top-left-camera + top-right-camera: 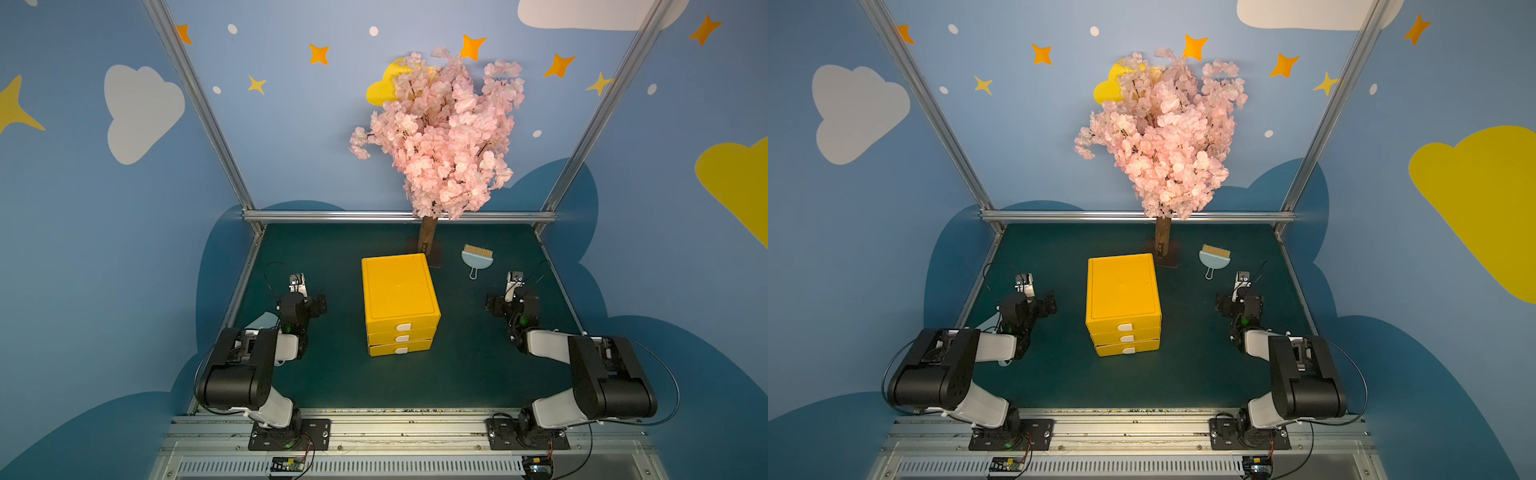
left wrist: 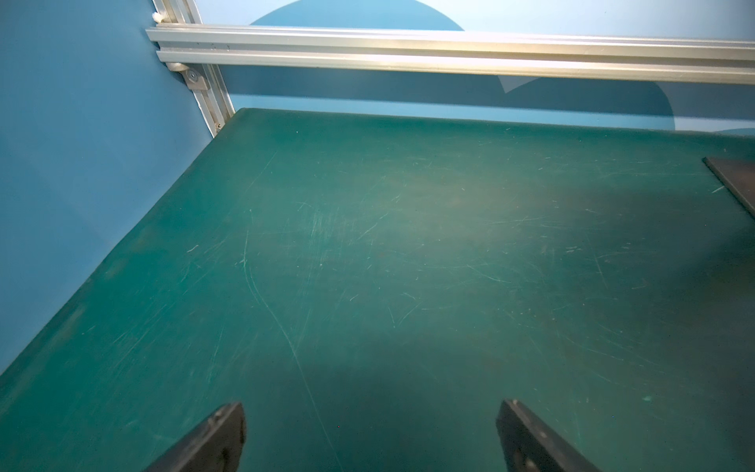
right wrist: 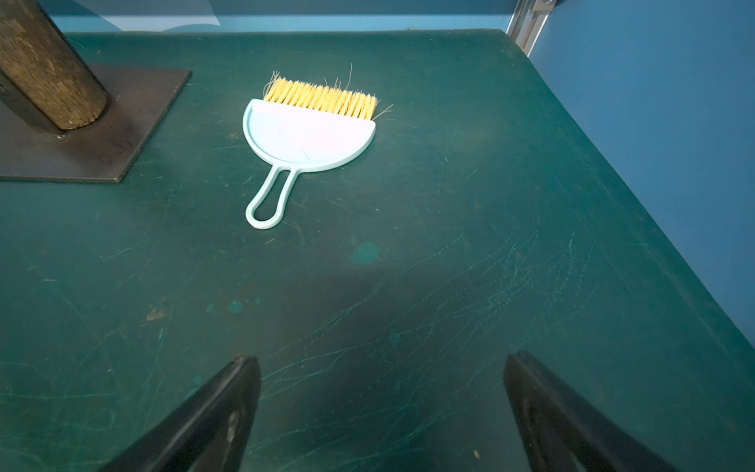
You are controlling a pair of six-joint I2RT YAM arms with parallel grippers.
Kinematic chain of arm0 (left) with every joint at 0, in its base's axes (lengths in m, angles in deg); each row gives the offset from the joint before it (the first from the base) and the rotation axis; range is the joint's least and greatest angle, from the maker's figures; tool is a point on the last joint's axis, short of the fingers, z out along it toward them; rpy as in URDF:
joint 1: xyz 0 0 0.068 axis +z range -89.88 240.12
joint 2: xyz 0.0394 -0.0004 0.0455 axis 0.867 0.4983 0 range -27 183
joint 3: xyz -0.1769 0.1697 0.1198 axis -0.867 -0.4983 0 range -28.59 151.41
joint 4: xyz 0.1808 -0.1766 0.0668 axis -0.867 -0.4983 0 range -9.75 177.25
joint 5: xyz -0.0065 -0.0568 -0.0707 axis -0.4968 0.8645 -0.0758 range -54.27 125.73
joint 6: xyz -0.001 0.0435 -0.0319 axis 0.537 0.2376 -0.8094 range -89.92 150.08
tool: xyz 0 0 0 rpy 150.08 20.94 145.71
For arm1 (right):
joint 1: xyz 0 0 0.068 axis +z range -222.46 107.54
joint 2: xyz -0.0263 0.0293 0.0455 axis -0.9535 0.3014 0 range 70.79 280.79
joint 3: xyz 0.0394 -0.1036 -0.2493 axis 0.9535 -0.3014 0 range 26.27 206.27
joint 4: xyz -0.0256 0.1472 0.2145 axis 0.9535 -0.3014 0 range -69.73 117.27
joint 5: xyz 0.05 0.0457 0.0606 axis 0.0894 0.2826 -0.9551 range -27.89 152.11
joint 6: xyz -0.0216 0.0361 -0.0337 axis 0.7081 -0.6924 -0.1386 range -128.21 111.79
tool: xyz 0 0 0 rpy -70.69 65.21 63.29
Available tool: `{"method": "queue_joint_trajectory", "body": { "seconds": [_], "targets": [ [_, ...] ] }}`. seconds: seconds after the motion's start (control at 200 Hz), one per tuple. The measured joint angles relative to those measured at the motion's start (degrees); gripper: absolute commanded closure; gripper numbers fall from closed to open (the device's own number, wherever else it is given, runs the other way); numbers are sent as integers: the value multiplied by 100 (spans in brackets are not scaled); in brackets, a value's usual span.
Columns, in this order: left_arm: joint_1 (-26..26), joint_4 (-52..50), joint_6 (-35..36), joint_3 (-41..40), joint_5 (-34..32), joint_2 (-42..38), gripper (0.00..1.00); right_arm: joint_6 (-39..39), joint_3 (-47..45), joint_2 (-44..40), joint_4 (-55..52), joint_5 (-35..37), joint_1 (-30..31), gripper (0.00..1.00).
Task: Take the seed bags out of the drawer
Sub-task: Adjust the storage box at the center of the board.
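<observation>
In both top views, a yellow three-drawer cube (image 1: pixel 399 291) (image 1: pixel 1121 291) is standing mid-desk (image 1: pixel 332 374) (image 1: pixel 1059 374). The drawer (image 1: pixel 384 328) (image 1: pixel 1104 328) is sitting uppermost in it, pushed in flush, so the seed bags are staying hidden from sight. A pink blossom tree (image 1: pixel 436 137) (image 1: pixel 1158 137) is rising just behind the cube, and a light-blue brush (image 1: pixel 477 257) (image 1: pixel 1214 257) is lying to the tree's right. The left claw (image 1: pixel 297 286) (image 1: pixel 1023 284) and the right claw (image 1: pixel 514 282) (image 1: pixel 1241 282) are hovering on either side of the cube, well apart from it. Nothing is blocking the drawer's white tab.

In the left wrist view, the left claw (image 2: pixel 371 408) is gaping wide over bare, scratched desk (image 2: pixel 367 245), holding and touching nothing. A corner of the tree's base plate (image 2: pixel 735 180) is showing at the edge.

In the right wrist view, the right claw (image 3: pixel 382 359) is likewise spreading wide and gripping nothing. The brush (image 3: pixel 308 135) is lying flat ahead of it, bristles pointing away, beside the trunk (image 3: pixel 45 69) on its dark base plate (image 3: pixel 122 135).
</observation>
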Motion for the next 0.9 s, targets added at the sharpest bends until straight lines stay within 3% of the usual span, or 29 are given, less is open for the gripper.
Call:
{"method": "queue_joint_trajectory", "body": {
  "seconds": [0.155, 0.31, 0.406, 0.506, 0.576, 0.756, 0.846, 0.901],
  "targets": [
    [-177, -1945, -247, 1169, -590, -684, 0, -229, 400, -966, -1244, 251, 26, 2],
    [-201, -3093, -970, 1937, -831, -1587, 2, -1261, 1134, -1915, -2396, 525, -11, 3],
    [-201, -3810, -1593, 2037, -610, -2144, 19, -1915, 1283, -2260, -2859, 321, -131, 21],
    [-205, -4524, -2159, 2044, 39, -2573, 60, -2345, 1307, -2312, -3276, -328, -234, 50],
    [-284, -5025, -2470, 2050, 662, -2752, 79, -2540, 1386, -2179, -3550, -1067, -240, 67],
    [-981, -5825, -3018, 1703, 1797, -2959, 89, -2970, 1685, -1292, -3635, -2920, -142, 91],
    [-1397, -5928, -3309, 1220, 2118, -3112, 90, -3246, 1860, -516, -3440, -3604, 13, 100],
    [-1622, -5925, -3477, 918, 2256, -3169, 91, -3418, 1998, -2, -3279, -3923, 138, 100]
  ]
}}
